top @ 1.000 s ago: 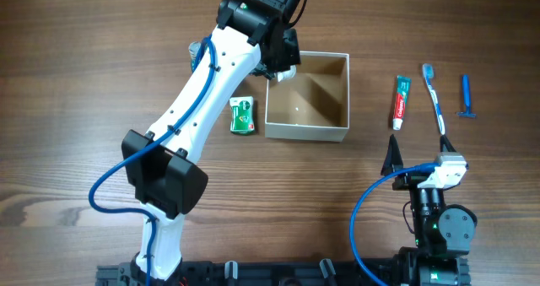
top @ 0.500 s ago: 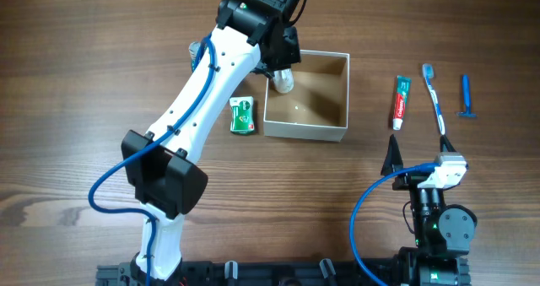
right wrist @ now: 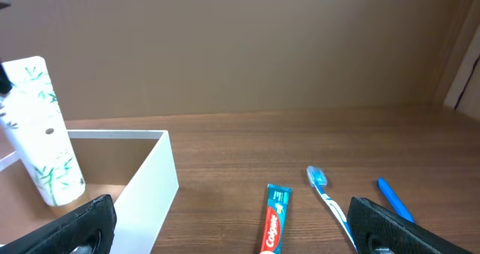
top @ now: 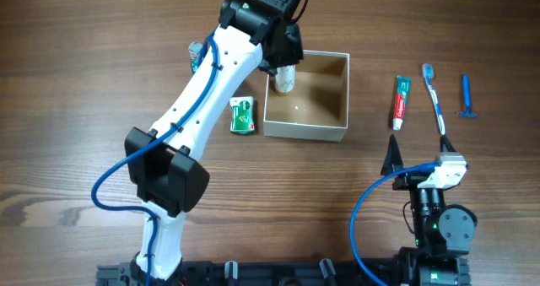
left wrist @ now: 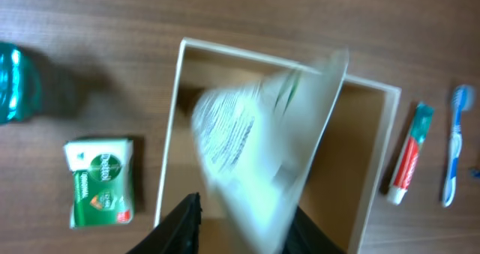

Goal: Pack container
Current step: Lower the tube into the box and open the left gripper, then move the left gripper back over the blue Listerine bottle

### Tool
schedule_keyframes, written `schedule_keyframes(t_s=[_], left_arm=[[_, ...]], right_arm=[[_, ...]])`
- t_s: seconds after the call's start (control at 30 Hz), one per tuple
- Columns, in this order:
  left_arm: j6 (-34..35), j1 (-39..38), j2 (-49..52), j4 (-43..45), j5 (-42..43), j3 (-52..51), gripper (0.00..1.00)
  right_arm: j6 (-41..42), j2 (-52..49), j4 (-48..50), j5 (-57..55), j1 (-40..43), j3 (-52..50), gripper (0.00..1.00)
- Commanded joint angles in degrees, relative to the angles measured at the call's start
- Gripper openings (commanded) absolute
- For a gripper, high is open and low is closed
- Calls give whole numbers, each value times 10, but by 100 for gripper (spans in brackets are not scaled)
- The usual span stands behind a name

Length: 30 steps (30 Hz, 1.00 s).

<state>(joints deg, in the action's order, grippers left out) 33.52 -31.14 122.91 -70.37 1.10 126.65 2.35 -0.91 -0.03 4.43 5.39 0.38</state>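
Observation:
The container, a white-walled box with a tan inside, stands at the middle back; it also shows in the left wrist view and the right wrist view. A white tube with green leaf print stands tilted in its left corner. My left gripper hovers right above it. In the left wrist view the tube is blurred between the spread fingers, with a gap at the left finger. My right gripper is open and empty at the front right.
A green soap packet lies left of the container, a teal bottle farther back left. Toothpaste, a blue toothbrush and a blue razor lie to the right. The left arm spans the left of the table.
The white tube has gone down from the left gripper into the container's left corner and shows more fully. The right arm has not moved.

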Motion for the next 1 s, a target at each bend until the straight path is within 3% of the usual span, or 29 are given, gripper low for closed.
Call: schedule_keyframes(t_s=[0.0, 0.33, 0.57, 0.67, 0.83, 0.97], left_arm=[[-1, -1, 9, 35, -10, 11, 35], [-3, 15, -12, 104, -12, 11, 45], [-4, 72, -78, 114, -64, 11, 51], [-41, 103, -106, 112, -72, 11, 58], [-63, 155, -120, 56, -73, 11, 52], [-63, 188, -107, -39, -72, 11, 51]], right_arm=[[8, 1, 2, -10, -3, -1, 100], [8, 1, 2, -10, -3, -1, 100], [8, 1, 2, -10, -3, -1, 100], [8, 1, 2, -10, -3, -1, 100], [8, 1, 2, -10, -3, -1, 100], [8, 1, 2, -10, -3, -1, 100]])
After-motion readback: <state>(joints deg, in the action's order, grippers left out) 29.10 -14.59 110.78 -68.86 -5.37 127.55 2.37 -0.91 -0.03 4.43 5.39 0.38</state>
